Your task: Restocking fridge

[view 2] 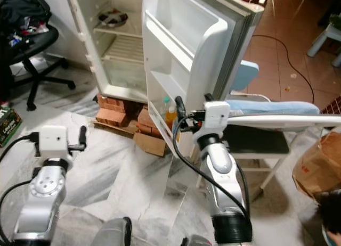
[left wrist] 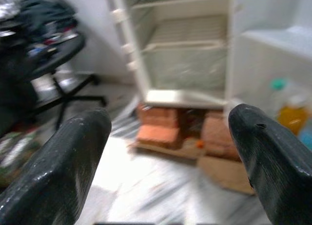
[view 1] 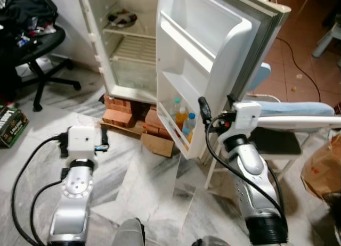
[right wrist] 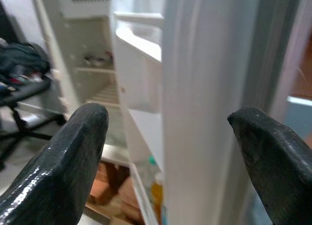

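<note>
The fridge (view 1: 133,49) stands open, a dish (view 1: 121,18) on its top shelf. Its door's (view 1: 213,59) lowest rack holds bottles (view 1: 184,120). My right gripper (right wrist: 165,152) gapes wide in front of the door's edge; my left gripper (left wrist: 165,161) hangs wide, empty.

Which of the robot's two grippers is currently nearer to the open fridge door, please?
The right. The right gripper is up at the outer edge of the fridge door, fingers open beside its bottom shelf. The left gripper, also open, hangs over the floor in front of the bricks.
</note>
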`<state>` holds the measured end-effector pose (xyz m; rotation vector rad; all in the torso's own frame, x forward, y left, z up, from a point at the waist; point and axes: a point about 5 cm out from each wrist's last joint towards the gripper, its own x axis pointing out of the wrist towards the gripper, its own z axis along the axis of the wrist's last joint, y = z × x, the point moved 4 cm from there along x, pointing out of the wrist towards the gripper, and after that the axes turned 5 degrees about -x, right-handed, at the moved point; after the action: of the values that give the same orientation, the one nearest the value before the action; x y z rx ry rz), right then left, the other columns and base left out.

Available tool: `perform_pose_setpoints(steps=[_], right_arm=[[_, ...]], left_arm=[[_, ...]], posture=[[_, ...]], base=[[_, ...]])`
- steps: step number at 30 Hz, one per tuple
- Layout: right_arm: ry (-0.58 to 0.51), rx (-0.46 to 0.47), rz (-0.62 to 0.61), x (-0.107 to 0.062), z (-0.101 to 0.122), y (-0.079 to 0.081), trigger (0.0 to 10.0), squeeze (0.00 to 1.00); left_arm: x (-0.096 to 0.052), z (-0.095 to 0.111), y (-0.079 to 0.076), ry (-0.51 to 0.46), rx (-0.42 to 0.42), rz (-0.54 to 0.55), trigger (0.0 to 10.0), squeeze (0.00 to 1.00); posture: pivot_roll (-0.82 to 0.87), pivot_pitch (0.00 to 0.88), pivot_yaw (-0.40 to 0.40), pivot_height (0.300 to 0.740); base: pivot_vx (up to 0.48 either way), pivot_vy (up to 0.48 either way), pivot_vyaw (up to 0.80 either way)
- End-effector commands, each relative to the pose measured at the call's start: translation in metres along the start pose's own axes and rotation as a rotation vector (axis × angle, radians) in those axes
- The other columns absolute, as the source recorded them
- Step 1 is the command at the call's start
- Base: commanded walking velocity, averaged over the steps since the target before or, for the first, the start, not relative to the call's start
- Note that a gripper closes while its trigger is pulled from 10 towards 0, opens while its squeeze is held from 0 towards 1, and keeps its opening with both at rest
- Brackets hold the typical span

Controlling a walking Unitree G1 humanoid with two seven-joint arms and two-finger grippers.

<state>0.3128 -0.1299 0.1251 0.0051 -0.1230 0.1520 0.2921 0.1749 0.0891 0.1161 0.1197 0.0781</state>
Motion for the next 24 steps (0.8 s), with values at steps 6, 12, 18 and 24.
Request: perform_pose_setpoints(steps=[6, 12, 18, 24], right_arm=[[-0.035, -0.02, -0.018, 0.003, 0.01, 0.002, 10.0, 0.0], [-0.064, -0.052, -0.037, 0.012, 0.019, -0.005, 10.0, 0.0], [-0.074, -0.075, -0.034, 0.01, 0.024, -0.011, 10.0, 0.0], [-0.055, -0.085, -0.038, 0.006, 0.02, -0.017, 10.0, 0.0]], left_arm=[[0.004, 0.006, -0.002, -0.017, 0.001, -0.018, 10.0, 0.0], [0.008, 0.006, -0.008, -0.013, -0.003, -0.03, 10.0, 0.0], [0.008, 0.004, -0.01, 0.0, -0.028, -0.023, 10.0, 0.0], [0.007, 0.001, -0.013, 0.012, -0.023, -0.033, 10.0, 0.0]], posture=[[0.03, 0.111, -0.044, 0.74], [0.03, 0.112, -0.048, 0.74], [0.02, 0.101, -0.057, 0.74], [0.02, 0.103, -0.062, 0.74]], base=[[0.466, 0.0, 0.0], [0.432, 0.0, 0.0], [0.062, 0.0, 0.0], [0.0, 0.0, 0.0]])
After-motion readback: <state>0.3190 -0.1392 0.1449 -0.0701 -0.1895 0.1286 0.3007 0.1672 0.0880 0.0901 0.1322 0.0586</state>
